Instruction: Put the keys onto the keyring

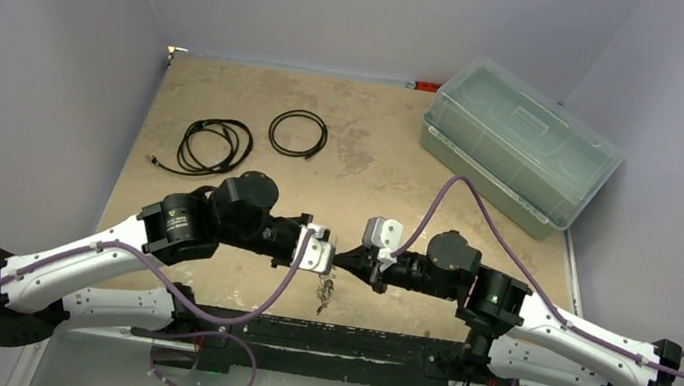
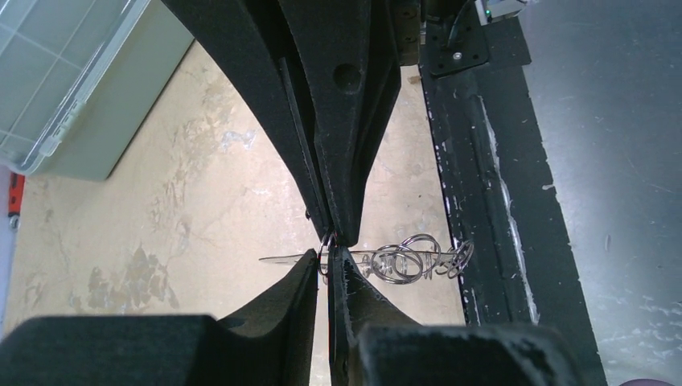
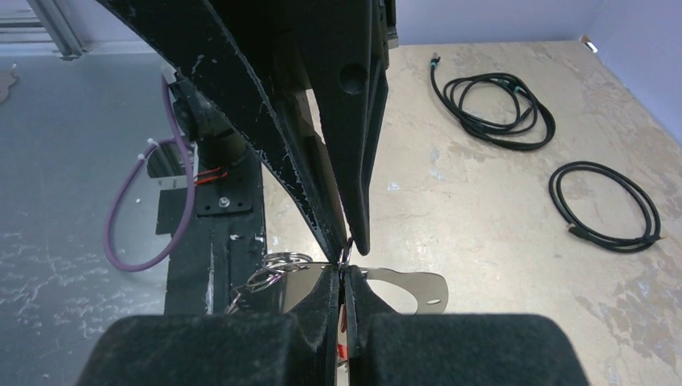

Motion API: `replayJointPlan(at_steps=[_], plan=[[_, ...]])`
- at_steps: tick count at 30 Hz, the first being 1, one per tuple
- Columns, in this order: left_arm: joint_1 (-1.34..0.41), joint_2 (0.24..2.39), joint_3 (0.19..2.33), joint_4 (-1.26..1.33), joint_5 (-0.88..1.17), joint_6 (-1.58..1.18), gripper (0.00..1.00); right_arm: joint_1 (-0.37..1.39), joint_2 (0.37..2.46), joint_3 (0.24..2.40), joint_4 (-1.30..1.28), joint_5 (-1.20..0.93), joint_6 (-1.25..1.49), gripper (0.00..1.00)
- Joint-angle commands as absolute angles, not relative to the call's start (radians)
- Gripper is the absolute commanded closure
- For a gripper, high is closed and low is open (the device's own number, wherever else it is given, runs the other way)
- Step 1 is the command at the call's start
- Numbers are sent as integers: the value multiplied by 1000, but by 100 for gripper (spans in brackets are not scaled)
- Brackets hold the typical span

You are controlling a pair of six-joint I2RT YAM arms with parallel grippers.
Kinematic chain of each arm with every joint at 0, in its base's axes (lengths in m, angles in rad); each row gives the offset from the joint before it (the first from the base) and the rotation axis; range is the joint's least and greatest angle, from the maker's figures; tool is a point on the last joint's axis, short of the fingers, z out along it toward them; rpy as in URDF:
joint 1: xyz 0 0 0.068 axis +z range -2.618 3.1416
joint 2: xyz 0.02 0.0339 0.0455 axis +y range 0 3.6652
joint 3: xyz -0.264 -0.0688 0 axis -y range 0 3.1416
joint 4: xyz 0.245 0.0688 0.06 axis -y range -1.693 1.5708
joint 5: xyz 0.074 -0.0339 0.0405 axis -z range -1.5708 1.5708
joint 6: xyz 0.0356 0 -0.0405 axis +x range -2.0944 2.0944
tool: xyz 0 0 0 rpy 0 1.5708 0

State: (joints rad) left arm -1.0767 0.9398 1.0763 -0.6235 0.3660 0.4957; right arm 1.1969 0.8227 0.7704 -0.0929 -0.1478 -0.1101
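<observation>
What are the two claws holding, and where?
Both the left gripper and right gripper pinch the keyring, at the spot between its flat tag and its loops.

One overhead, two wrist close-ups

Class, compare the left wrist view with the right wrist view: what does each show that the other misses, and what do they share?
Only the left wrist view shows the lidded plastic box. Only the right wrist view shows the larger black cable coil and the smaller black coil. Both show the left gripper and the right gripper meeting tip to tip, jaws closed, at a bunch of silver rings with a flat metal tag. Both also show the tan table and the black base rail.
</observation>
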Motion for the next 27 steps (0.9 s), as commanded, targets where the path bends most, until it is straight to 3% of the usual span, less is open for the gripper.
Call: replayJointPlan(at_steps=[1,3,8,12,15,27], plan=[[-1080,961,1095,-634,449,517,92,1212,782,814,16,-210,-131,100],[-1080,967,1086,-632,466,507,100,1213,781,812,22,-218,-134,100],[-1080,933,1031,-525,431,448,100,1213,772,805,32,-208,-131,100],[-1080,868,971,-403,386,385,100,1213,739,785,44,-156,-116,70],[-1080,792,912,-291,385,332,100,1213,700,750,78,-119,-103,57],[-1080,616,757,-23,378,212,100,1213,699,730,116,-139,-98,61]])
